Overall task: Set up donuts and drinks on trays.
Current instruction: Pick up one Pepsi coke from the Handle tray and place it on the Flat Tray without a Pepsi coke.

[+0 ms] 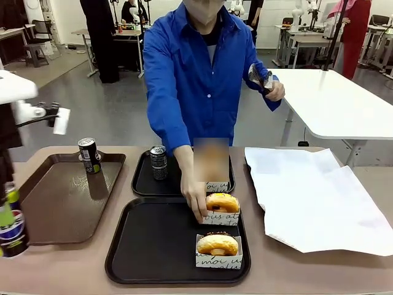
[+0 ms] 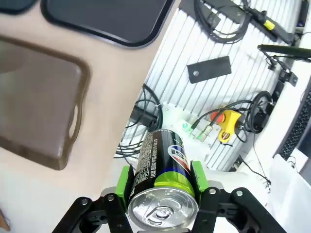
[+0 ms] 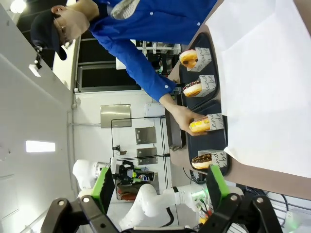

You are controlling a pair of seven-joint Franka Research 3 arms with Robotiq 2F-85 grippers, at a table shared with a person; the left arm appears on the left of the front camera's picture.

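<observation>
Left gripper (image 2: 160, 194): clamped on a Pepsi can (image 2: 163, 182), lower centre; it should be kept upright and lowered onto bare tray floor.
Right gripper (image 3: 160, 187): spread apart, nothing held.
Near tray (image 1: 153, 246): two donuts (image 1: 217, 244) at right; one steadied by a hand (image 1: 195, 203).
Far tray (image 1: 144, 181): one can (image 1: 159, 162).
Brown tray (image 1: 55, 203): one can (image 1: 89, 155).

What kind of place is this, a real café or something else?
Probably a robotics lab staged as a café counter. White work tables stand on an open floor behind the person, loose cables and a yellow stop button sit beside the table, and the left tool holds a soda can.
</observation>
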